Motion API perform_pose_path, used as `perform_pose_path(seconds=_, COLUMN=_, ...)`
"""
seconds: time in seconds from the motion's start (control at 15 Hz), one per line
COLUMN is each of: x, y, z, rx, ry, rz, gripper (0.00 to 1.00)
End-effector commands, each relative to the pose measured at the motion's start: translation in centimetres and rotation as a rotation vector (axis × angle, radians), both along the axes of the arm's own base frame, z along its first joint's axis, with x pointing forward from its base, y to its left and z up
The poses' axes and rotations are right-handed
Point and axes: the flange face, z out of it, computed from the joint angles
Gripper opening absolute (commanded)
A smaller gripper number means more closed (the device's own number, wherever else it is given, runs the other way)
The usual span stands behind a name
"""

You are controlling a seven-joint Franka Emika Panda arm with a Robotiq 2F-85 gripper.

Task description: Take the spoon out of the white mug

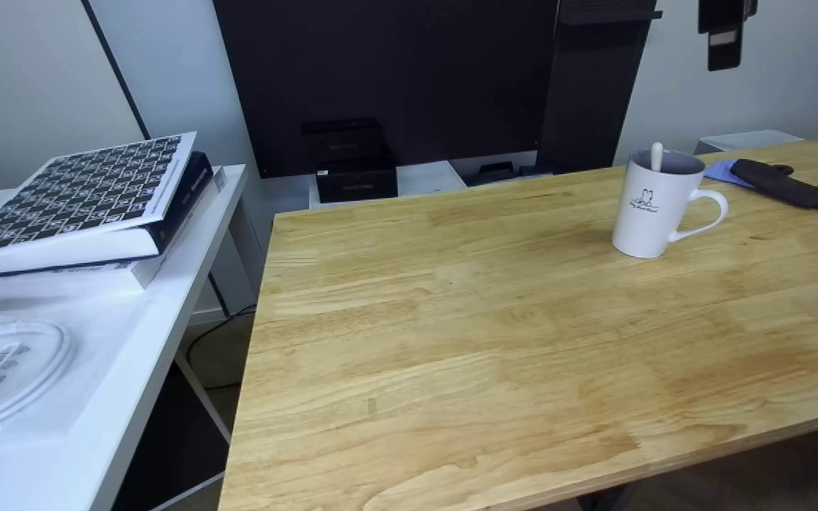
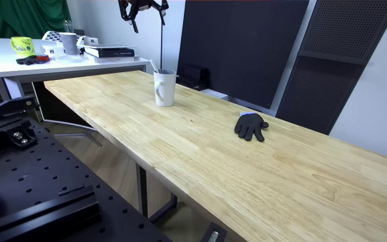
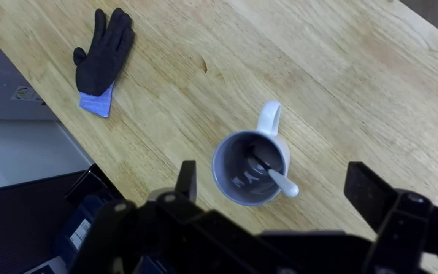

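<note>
The white mug (image 1: 647, 213) stands upright on the wooden table, also in an exterior view (image 2: 168, 89) and the wrist view (image 3: 224, 167). It has a loop handle, a small dark print and a grey inside. The spoon (image 1: 657, 156) leans inside it, its pale handle end above the rim, also in an exterior view (image 2: 154, 65). In the wrist view the spoon (image 3: 284, 183) has a dark lower stem running to the mug's bottom; its bowl is hard to make out. My gripper (image 3: 273, 171) is open and empty above the mug, also in an exterior view (image 2: 149, 24).
A black glove (image 3: 101, 57) with a blue cuff lies on the wooden table (image 2: 213, 161), also in an exterior view (image 1: 785, 183). A white side table (image 1: 96, 355) holds stacked books (image 1: 75, 199). A dark panel (image 2: 237, 50) stands behind the table's back edge.
</note>
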Motion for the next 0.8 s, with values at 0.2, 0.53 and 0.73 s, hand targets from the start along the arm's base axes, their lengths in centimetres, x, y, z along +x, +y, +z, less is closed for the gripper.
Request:
perform_pose_path(seconds=0.2, x=1.0, y=-0.5, z=-1.8, rx=-0.116, ry=-0.092, rz=0.01, gripper=1.0)
perform_pose_path(seconds=0.53, x=1.8, y=-0.3, z=-3.8, rx=-0.109, ry=-0.121, rz=0.013, gripper=1.0)
perform_pose_path(seconds=0.73, x=1.9, y=-0.1, z=-5.2, rx=-0.089, ry=-0.116, rz=0.007, gripper=1.0)
